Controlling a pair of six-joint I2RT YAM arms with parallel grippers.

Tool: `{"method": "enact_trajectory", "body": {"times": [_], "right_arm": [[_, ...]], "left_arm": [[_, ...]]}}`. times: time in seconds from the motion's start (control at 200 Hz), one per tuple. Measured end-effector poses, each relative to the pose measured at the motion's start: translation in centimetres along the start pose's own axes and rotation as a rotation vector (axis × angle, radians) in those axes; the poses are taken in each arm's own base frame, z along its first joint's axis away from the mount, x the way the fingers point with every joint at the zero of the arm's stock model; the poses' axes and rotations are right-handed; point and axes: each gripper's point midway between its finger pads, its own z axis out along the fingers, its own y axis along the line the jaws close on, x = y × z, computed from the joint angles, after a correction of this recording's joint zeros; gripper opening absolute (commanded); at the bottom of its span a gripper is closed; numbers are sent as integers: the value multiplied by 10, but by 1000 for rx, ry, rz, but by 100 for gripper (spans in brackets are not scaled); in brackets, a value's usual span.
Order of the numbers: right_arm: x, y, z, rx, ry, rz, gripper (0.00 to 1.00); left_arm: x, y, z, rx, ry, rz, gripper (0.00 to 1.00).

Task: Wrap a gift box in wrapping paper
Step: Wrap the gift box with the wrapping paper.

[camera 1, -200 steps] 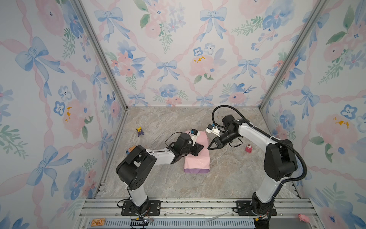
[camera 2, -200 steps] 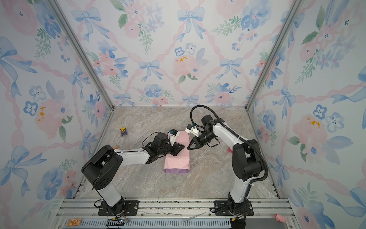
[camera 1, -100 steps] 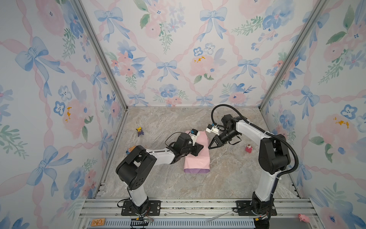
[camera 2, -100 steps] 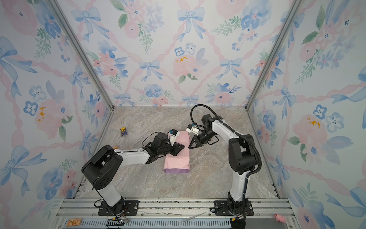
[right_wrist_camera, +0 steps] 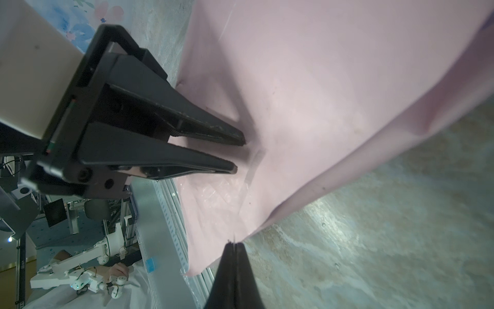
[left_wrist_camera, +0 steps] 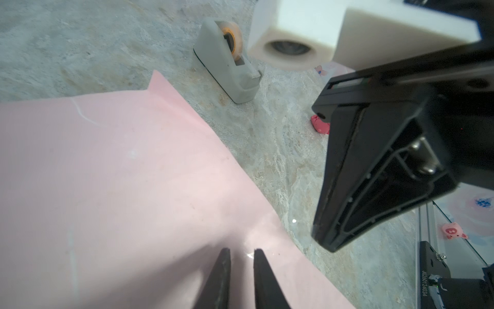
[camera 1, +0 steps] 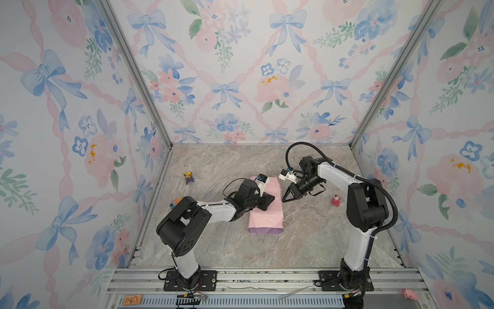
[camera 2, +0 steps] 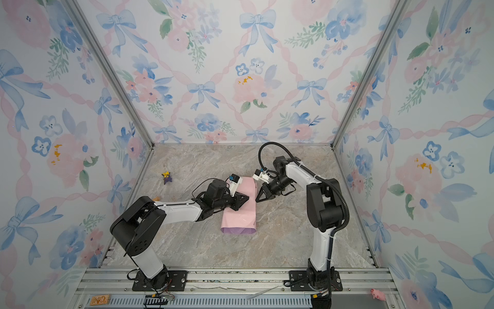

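Left hand (right_wrist_camera: pixel 239 154): jaws a narrow gap apart, gripping nothing, tips down on the pink top of the wrapping paper (camera 1: pixel 266 219).
Right hand (right_wrist_camera: pixel 234 244): closed tight, nothing seen between its tips, which sit just beside the paper's edge, near the left hand.
Paper: folded long, mid-worktop (camera 1: pixel 307 235), pink outward, lilac at its near end.
Gift box: not visible; whether the paper covers it cannot be told.
Tape dispenser (left_wrist_camera: pixel 227 67): grey, amber roll, near the paper's corner.
Writing: sideways printed number (left_wrist_camera: pixel 425 283) on a black arm part, digits unsure.

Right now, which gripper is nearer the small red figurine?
Right. The right gripper is just off the edge of the wrapping paper, on the side of the red figurine; the left gripper is over the paper, farther away.
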Motion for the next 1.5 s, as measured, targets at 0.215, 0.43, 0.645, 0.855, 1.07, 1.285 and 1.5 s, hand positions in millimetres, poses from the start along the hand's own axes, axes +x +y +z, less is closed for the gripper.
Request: {"method": "enact_trajectory", "body": {"times": [0.215, 0.43, 0.645, 0.855, 1.07, 1.285, 1.5], "right_arm": [[1, -11, 2, -7, 4, 37, 0], [1, -11, 3, -20, 4, 46, 0], [0, -13, 2, -18, -1, 68, 0], [1, -17, 6, -21, 7, 88, 2], [-3, -17, 5, -17, -3, 98, 9], [-5, -22, 7, -16, -5, 119, 12], [-5, -25, 10, -17, -2, 137, 16]], "left_arm": [[0, 0, 0, 0, 0, 0, 21], [0, 1, 0, -6, -2, 4, 20], [0, 1, 0, -6, -2, 7, 21], [0, 1, 0, -6, -1, 7, 20], [0, 1, 0, -6, -1, 7, 21], [0, 1, -1, -7, -2, 8, 20], [0, 1, -1, -7, -2, 10, 21]]}}
